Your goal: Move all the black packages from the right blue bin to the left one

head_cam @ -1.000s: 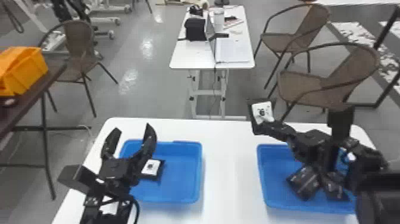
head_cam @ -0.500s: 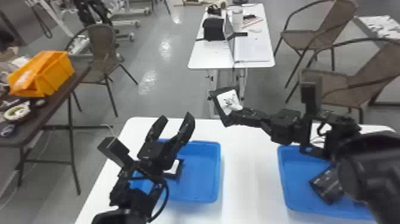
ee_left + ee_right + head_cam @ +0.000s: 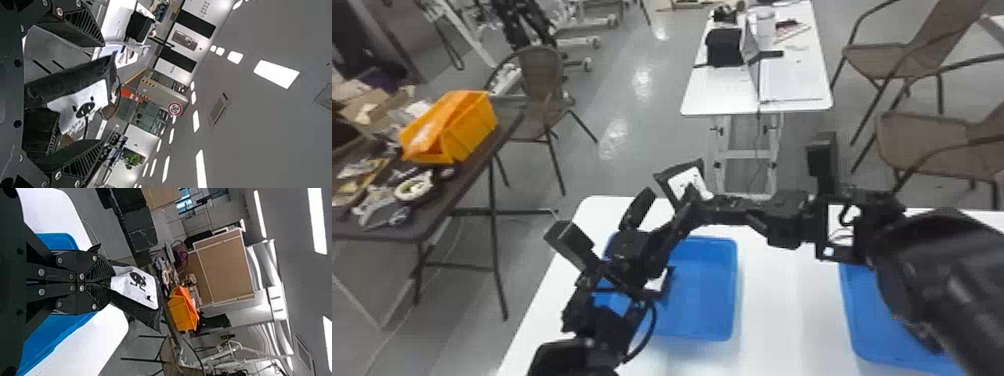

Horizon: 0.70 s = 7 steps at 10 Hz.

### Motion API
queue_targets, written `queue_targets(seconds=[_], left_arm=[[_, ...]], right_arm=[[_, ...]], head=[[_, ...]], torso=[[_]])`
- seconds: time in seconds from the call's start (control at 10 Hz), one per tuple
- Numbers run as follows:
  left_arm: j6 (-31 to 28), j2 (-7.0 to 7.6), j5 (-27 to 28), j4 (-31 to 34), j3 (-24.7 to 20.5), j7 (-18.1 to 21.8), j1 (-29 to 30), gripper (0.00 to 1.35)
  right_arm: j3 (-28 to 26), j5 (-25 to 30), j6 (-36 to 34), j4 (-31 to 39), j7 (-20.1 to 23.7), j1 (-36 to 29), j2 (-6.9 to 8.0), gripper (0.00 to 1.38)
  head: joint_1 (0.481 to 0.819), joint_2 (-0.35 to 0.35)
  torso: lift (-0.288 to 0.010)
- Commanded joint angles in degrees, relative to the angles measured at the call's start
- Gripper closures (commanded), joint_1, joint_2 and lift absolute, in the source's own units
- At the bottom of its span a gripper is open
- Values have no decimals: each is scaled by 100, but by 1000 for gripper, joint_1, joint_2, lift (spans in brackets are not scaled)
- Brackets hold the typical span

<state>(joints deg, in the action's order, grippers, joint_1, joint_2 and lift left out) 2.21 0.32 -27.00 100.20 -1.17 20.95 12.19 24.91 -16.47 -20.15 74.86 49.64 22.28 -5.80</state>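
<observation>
A black package with a white label (image 3: 688, 183) is held up above the back of the left blue bin (image 3: 704, 287). My right gripper (image 3: 698, 201) is shut on its edge; in the right wrist view, the gripper (image 3: 110, 282) pinches one end of the package (image 3: 135, 286). My left gripper (image 3: 667, 201) stands over the left bin, open, just beside that package. In the left wrist view, the package (image 3: 84, 107) lies across the space between the spread fingers of the gripper (image 3: 103, 94). Another package (image 3: 658, 281) lies in the left bin, partly hidden by my left arm.
The right blue bin (image 3: 869, 320) is partly covered by my right arm. At the left, a dark side table (image 3: 439, 215) holds an orange bin (image 3: 454, 130). Chairs and a white desk (image 3: 717, 92) stand beyond the worktable (image 3: 782, 300).
The head view has swung left. My right arm has carried the package from between the bins leftward until it is beside my left gripper, which remains open over the left bin.
</observation>
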Motion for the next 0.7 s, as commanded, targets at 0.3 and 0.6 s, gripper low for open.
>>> queue_targets(seconds=[0.3,0.6], left_arm=[[-221,20,-130,0,82,6,-41,404],[-493,3,-68,62,29,6,-50,1205]], right_arm=[[304,-163,64,-191,11,171,35,1277],[322,-163,143,-297,2,198,44,1277]], head=[[695,275],[695,276]], torso=[[0],[0]])
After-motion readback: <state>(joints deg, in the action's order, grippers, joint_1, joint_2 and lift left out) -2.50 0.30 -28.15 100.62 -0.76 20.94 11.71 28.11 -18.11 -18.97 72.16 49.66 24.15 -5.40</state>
